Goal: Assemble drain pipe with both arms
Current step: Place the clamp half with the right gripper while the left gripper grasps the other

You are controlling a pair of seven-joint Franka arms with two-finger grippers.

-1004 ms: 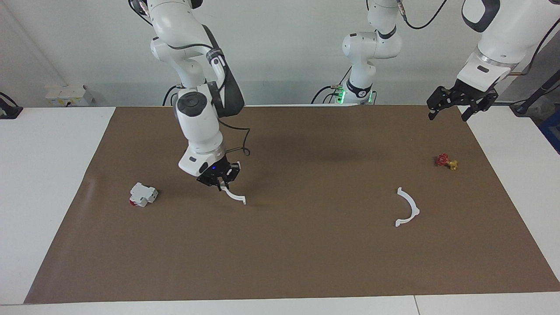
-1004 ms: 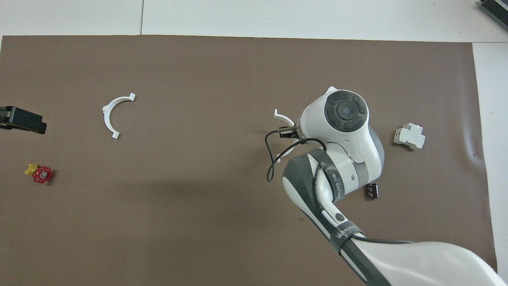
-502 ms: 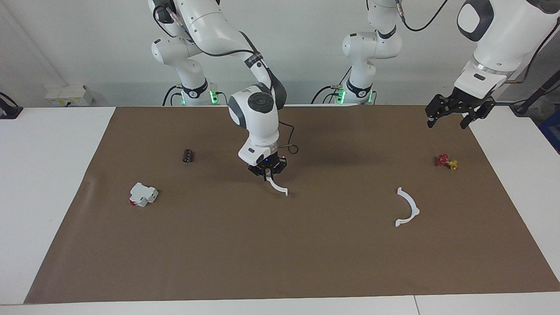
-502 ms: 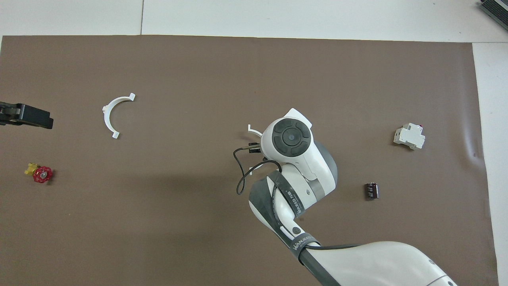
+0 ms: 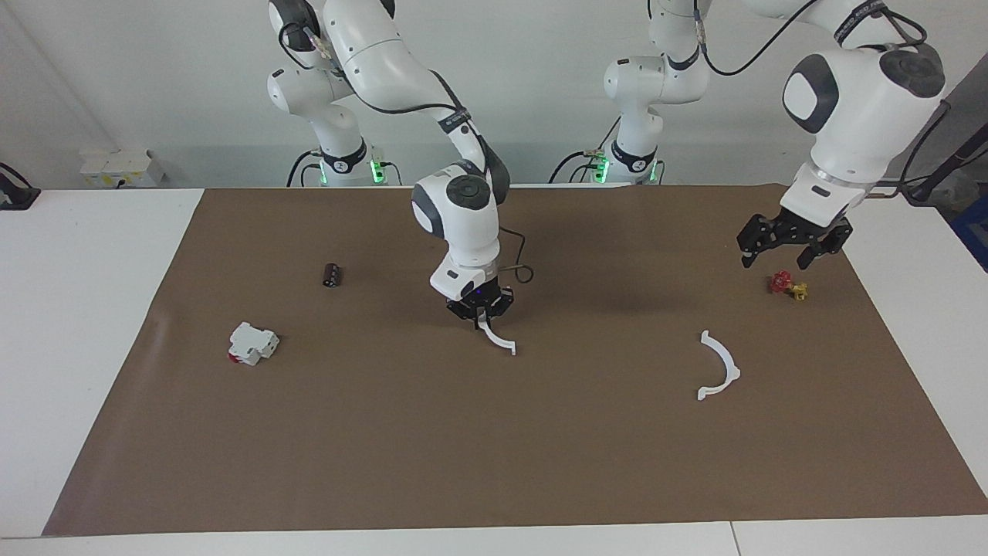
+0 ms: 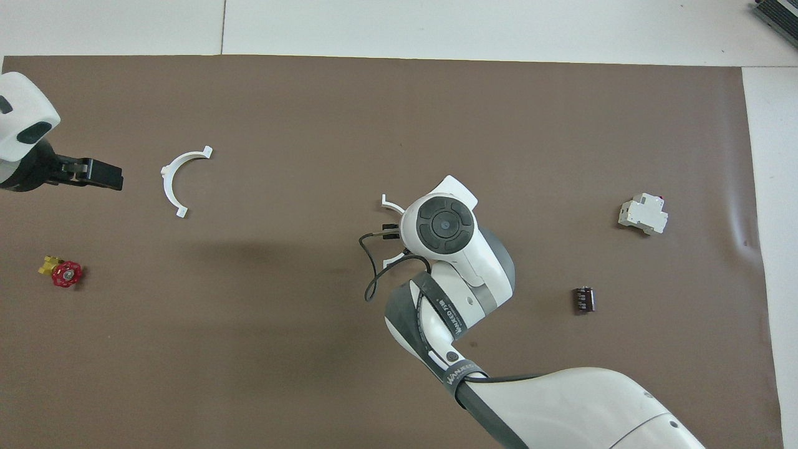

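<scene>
Brown mat (image 5: 494, 463): right fingers (image 5: 482, 315) grip half-ring (image 5: 498, 340) mid-mat; left fingers (image 5: 786, 251) spread above mat edge.

White arms (image 5: 463, 208) – grey bands, black cables, black grippers

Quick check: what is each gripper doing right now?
Left gripper: open, empty, above the mat near the red valve.
Right gripper: shut on one half-ring arc.

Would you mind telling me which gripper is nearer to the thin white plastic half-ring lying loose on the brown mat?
Left. The left gripper hangs over the mat beside the loose half-ring; the right gripper is mid-table, shut on the other half-ring.
</scene>
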